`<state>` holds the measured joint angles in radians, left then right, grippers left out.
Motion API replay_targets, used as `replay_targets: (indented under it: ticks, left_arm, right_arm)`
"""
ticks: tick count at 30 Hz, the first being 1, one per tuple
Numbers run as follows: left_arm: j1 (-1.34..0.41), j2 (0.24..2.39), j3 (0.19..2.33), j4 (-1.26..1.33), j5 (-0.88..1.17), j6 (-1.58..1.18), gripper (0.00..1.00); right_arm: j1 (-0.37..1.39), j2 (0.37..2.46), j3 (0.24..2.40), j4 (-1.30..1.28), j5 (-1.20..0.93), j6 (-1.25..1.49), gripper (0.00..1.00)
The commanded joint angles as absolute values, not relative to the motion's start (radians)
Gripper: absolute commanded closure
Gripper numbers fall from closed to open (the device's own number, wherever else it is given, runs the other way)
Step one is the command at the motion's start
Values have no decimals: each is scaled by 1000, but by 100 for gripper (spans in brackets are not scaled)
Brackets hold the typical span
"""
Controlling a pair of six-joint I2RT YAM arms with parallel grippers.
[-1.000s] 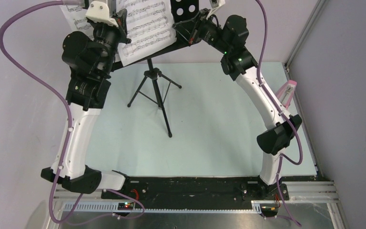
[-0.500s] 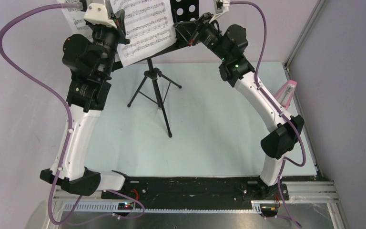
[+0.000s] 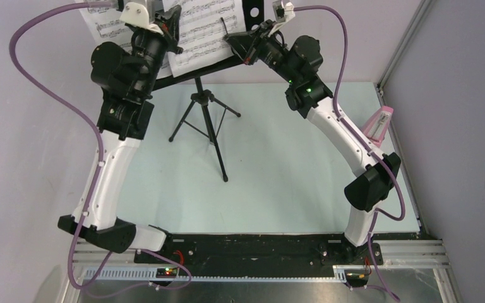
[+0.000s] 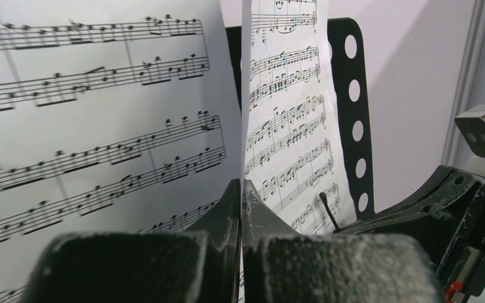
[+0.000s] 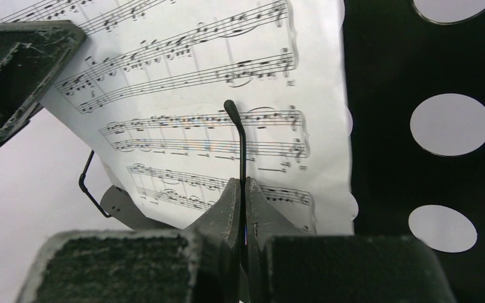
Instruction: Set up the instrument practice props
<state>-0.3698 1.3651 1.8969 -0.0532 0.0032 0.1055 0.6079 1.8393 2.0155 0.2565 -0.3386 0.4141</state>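
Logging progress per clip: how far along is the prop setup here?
Done: the stand is up on its tripod with pages on its desk. In hand: the left gripper is shut on the edge of one, and the right gripper pinches the wire holder lying over a page. Left: the metronome sits at the right edge of the table, apart from the stand.

The sheet music (image 5: 183,82) is thin, matt white paper. The music stand (image 5: 429,63) is matt black metal, its wire page holder (image 5: 242,145) smooth. The left gripper (image 4: 241,189) and right gripper (image 5: 240,189) are rough, scuffed black plastic. At three o'clock on the smooth pale table (image 3: 278,177), the metronome (image 3: 379,123) is pink plastic.
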Motion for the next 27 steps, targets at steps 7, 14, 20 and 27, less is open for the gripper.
replay_targets:
  ticks: [7, 14, 20, 27]
  left_arm:
    - [-367, 1430, 1906, 100, 97, 10, 100]
    - [-367, 1447, 1899, 150, 121, 8, 100]
    - [-367, 1456, 1898, 163, 154, 8, 100]
    - [-367, 1456, 1873, 161, 222, 40, 100]
  right_arm:
    - [636, 1796, 2045, 316, -319, 364, 100]
    - [637, 1797, 2046, 316, -315, 362, 100]
    - [637, 1796, 2042, 314, -316, 363, 100]
    - [636, 1796, 2040, 316, -319, 363, 100]
